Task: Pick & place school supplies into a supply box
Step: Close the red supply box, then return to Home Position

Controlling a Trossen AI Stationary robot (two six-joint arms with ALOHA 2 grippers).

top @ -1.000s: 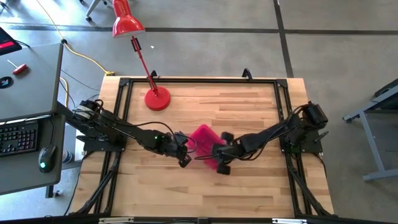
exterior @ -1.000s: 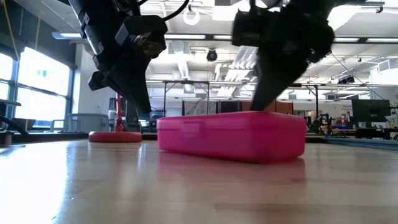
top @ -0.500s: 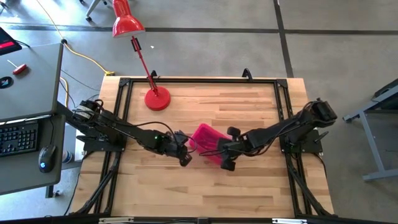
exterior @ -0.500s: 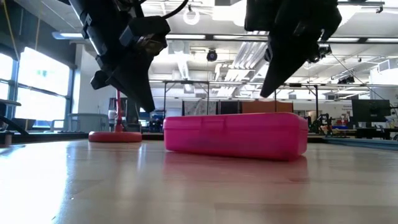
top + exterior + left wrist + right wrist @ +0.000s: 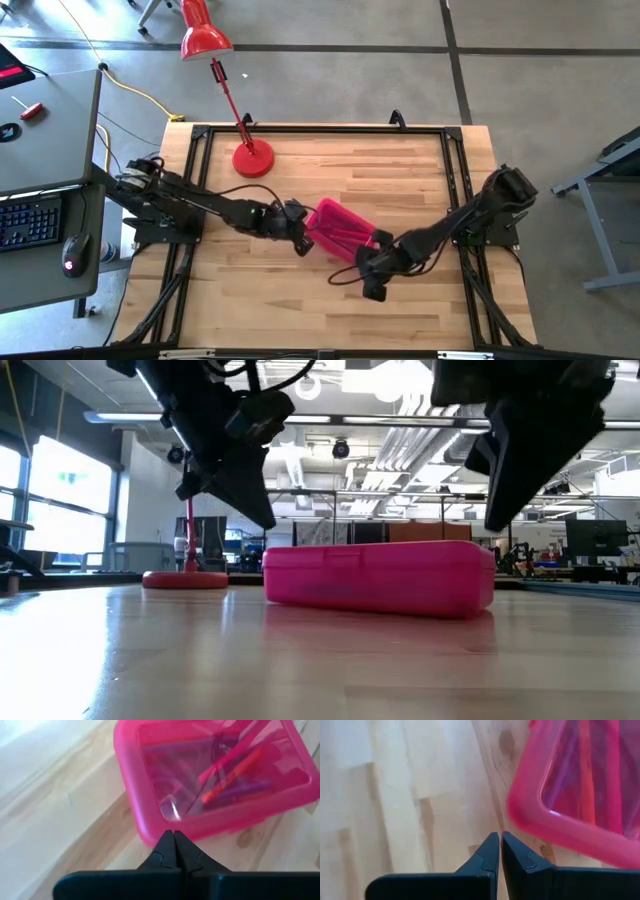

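The supply box (image 5: pixel 338 228) is a translucent hot-pink case lying flat on the wood with its lid shut (image 5: pixel 378 575). In the left wrist view, orange, pink and purple pens (image 5: pixel 231 769) show through the lid. My left gripper (image 5: pixel 303 241) is shut and hovers just off the box's left side (image 5: pixel 173 834), above lid height (image 5: pixel 262 512). My right gripper (image 5: pixel 367 266) is shut (image 5: pixel 499 836) and hangs over bare wood beside the box's near right corner (image 5: pixel 530 815), raised above it (image 5: pixel 497 520).
The red desk lamp's round base (image 5: pixel 252 160) stands at the far left of the table (image 5: pixel 185 578), with its stem leaning out past the far edge. Black frame rails (image 5: pixel 196 180) run along the table's sides. Bare wood (image 5: pixel 300 305) lies toward the near edge.
My right gripper has come up off the box and drawn back toward the table's near edge. The box slid a little to the right early on, then stayed put. My left gripper rose and moved slightly toward the far right, closer to the box.
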